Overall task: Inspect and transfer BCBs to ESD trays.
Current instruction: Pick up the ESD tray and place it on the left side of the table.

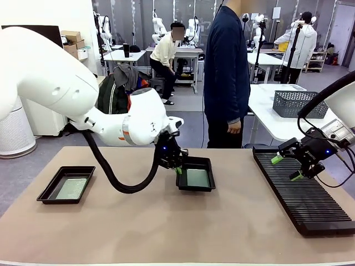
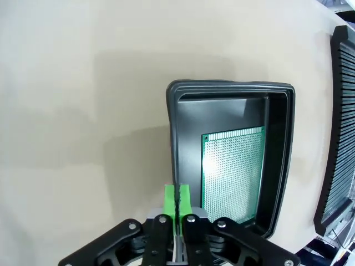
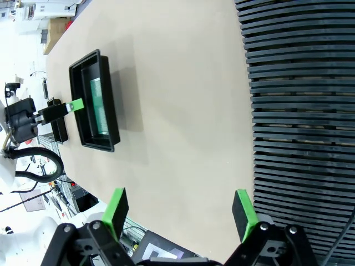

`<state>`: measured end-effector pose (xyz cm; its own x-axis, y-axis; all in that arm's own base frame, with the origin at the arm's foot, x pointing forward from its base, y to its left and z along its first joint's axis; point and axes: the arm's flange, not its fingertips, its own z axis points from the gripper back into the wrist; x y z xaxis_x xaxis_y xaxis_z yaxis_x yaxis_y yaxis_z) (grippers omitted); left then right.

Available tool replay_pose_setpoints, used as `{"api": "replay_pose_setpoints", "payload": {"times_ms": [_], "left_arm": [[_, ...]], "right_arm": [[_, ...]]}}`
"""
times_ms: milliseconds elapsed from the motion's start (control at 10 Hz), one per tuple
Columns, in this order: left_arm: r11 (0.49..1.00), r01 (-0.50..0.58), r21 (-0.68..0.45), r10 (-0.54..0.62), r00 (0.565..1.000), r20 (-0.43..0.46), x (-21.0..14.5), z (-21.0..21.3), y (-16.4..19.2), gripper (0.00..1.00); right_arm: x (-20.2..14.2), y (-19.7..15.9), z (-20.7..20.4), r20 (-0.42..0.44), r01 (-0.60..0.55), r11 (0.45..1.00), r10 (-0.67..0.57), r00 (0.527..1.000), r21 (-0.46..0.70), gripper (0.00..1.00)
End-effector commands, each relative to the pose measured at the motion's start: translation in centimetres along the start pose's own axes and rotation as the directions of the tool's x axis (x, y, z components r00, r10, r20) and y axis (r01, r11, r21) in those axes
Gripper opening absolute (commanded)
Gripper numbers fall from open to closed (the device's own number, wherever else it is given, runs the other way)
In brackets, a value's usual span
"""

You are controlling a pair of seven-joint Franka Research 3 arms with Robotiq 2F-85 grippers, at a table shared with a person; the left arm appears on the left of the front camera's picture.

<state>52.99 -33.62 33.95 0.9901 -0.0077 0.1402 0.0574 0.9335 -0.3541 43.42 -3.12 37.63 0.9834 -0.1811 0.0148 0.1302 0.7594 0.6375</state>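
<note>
While my left claw (image 2: 177, 202) sat pinched together, empty, at the middle ESD tray's (image 2: 175, 138) left rim, the BCB (image 2: 233, 172) lay flat inside just beyond; right claw (image 3: 180, 213) gaped wide over the worktop (image 3: 183, 83) beside the rack (image 3: 299, 111), farther off

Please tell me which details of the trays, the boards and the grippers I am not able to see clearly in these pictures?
- Front view: the left gripper hides the far-left corner of the middle tray.
- Left wrist view: the gripper hides the board's lower corner and the tray's corner; glare whitens part of the board.
- Front view: the board in the left tray is too small to show its surface.
- Right wrist view: the rack is cut off by the edges.
</note>
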Motion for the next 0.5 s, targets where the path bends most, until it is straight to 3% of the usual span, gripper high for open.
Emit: {"api": "replay_pose_setpoints", "payload": {"times_ms": [0,400], "left_arm": [[0.998,0.004,-0.057,-0.004,1.000,0.007,-1.1,2.4,3.7,0.03],[0.999,0.015,-0.049,-0.015,1.000,0.007,-1.8,6.9,10.2,0.03]], "right_arm": [[0.0,0.2,0.1,0.007,0.018,1.000,-0.018,1.000,-0.012,1.00],[0.0,0.2,0.1,0.007,0.018,1.000,-0.018,1.000,-0.012,1.00]]}}
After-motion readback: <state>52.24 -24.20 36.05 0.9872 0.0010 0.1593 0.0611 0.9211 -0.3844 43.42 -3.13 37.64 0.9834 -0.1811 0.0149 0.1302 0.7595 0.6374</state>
